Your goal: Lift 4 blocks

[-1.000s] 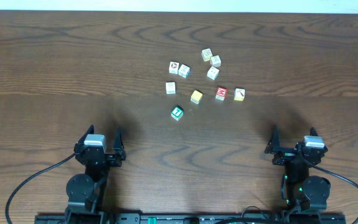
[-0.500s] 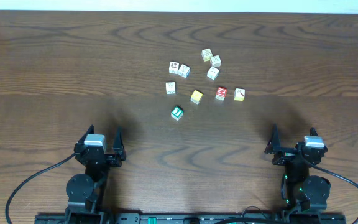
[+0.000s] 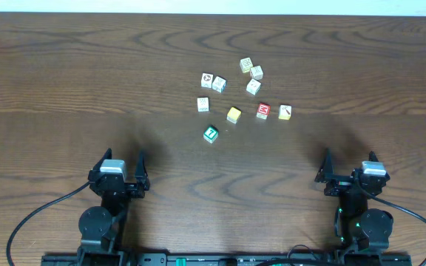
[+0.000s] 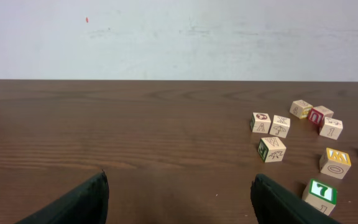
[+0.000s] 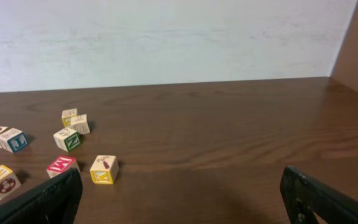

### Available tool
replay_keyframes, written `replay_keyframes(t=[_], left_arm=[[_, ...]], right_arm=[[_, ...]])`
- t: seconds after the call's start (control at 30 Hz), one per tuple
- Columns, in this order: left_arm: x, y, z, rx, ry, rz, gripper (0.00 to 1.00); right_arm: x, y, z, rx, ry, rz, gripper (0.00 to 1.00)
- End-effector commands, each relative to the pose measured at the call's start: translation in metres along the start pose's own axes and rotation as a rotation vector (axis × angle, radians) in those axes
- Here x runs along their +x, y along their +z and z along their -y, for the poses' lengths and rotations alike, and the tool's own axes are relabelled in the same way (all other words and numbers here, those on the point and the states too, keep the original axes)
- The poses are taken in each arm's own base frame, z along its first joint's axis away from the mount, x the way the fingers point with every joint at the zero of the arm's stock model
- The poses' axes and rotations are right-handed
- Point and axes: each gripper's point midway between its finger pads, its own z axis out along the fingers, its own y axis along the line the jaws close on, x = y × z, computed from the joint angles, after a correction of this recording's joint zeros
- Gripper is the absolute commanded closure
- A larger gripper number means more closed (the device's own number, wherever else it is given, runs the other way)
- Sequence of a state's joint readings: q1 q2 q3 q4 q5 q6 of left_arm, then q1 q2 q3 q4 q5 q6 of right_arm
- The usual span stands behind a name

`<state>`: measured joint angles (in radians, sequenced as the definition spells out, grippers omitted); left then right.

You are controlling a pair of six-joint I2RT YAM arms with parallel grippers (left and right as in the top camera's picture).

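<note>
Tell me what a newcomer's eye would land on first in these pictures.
The scatter of small cubes on the dark wooden table, right of centre toward the far edge, draws the eye first. The green block, nearest the arms, and the red block stand out most. Next come the left gripper and right gripper, both open and empty at the near edge.

We find both arms folded low, well apart; the left gripper (image 3: 119, 161) and the right gripper (image 3: 349, 161) stand with jaws spread wide, both empty
</note>
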<state>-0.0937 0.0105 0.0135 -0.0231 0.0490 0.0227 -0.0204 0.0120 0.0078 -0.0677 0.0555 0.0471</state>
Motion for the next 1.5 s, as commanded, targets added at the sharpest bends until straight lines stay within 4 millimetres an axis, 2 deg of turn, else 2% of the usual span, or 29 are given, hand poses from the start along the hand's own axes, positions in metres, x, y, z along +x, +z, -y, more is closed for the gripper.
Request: replay_keyframes(t=[0.0,1.33,1.47], left_arm=[[0.015,0.000,-0.003,-0.017,-0.004,-0.052,0.27],[0.015,0.000,-0.003,-0.017,-0.004,-0.052,0.27],[0.015,0.000,-0.003,-0.017,-0.004,-0.052,0.27]], right_arm=[[0.000,0.000,0.002,0.008,-0.011,0.001,0.01],[-0.003,0.000,0.002,0.009,-0.009,0.014,0.01],[-0.009,-0.001,-0.017,-0.102,0.015,0.037,0.01]])
